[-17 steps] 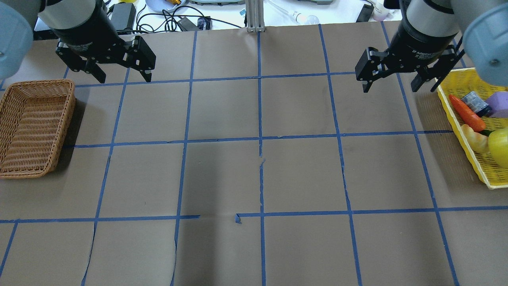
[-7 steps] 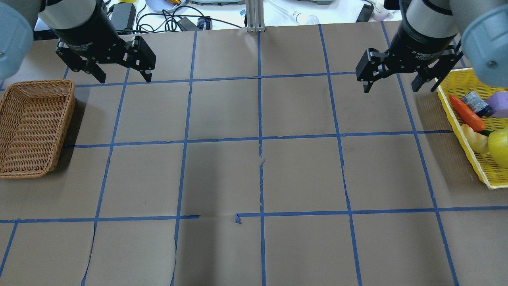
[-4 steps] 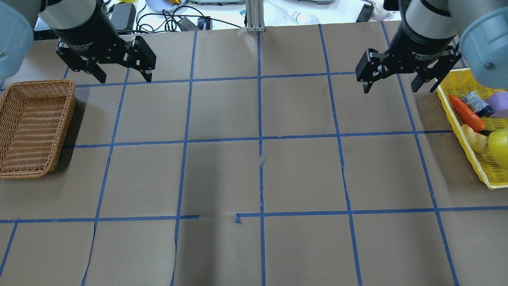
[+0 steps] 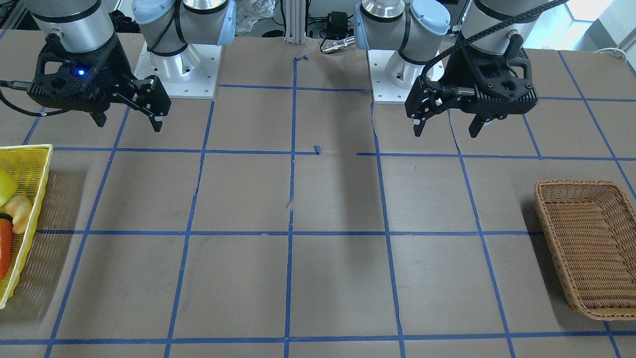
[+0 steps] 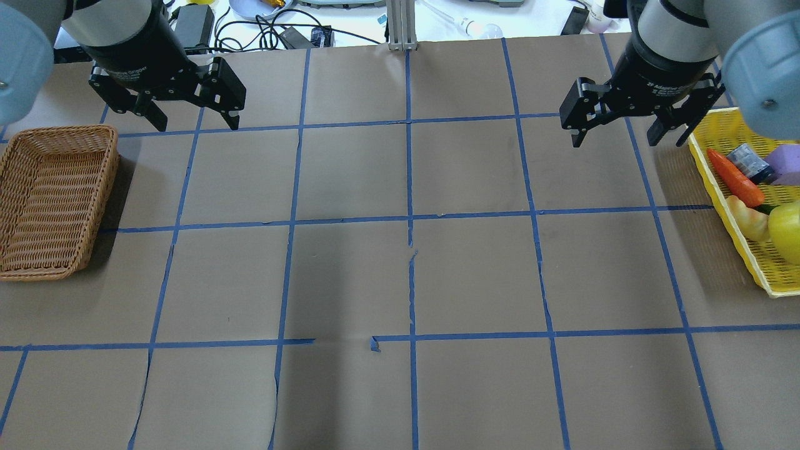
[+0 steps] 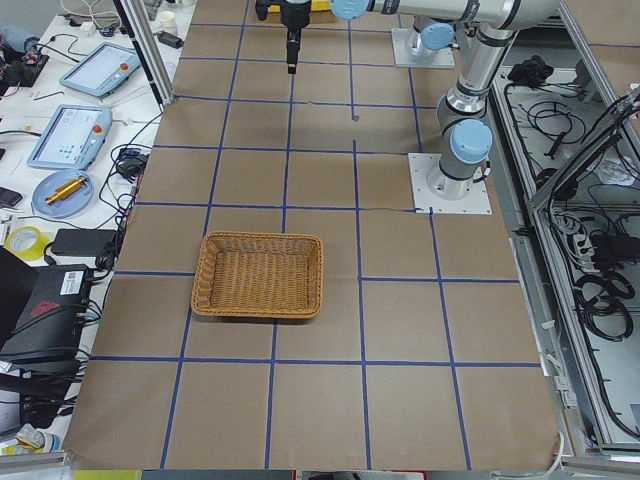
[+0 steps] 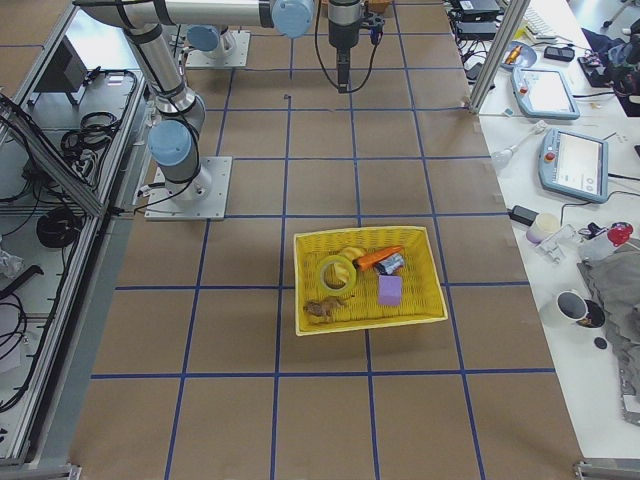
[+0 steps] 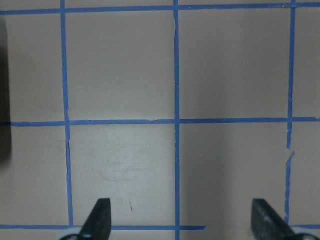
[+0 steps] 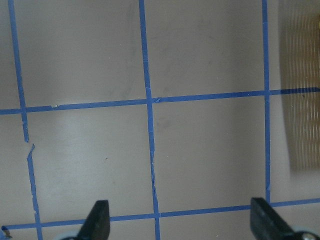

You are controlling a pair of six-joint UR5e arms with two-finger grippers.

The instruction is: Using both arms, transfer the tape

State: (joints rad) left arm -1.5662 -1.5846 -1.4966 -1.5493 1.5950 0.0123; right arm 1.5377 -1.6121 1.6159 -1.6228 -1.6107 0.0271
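Overhead, the left gripper [image 5: 195,123] hangs above the desk [image 5: 350,281] toward its left end, fingers spread wide with nothing between them. The right gripper [image 5: 615,139] hangs toward the right end, spread just as wide and holding nothing. A wicker basket [image 5: 53,200] sits at the desk's left edge. A yellow basket [image 5: 781,292] sits at the right edge, partly cut off by the frame, and the tape [image 5: 789,232] lies inside it near a carrot [image 5: 734,178] and a purple block [image 5: 786,159]. Seen from the front-facing camera, the left gripper [image 4: 445,132] and the right gripper [image 4: 130,124] both hang clear of the brown surface, jaws apart, well away from the two baskets. The right-end camera shows the tape [image 7: 333,270] whole. It is a yellow ring lying flat in the yellow basket [image 7: 370,322], on the side nearer the robot, with the carrot [image 7: 378,257] and the purple block [image 7: 390,290] close by. The left-end camera shows the wicker basket [image 6: 258,275] flat on the desk near that end. In the left wrist view the left gripper [image 8: 181,220] shows two fingertips far apart over blue grid lines [image 8: 176,120]. The right wrist view shows the right gripper [image 9: 181,220] the same way.
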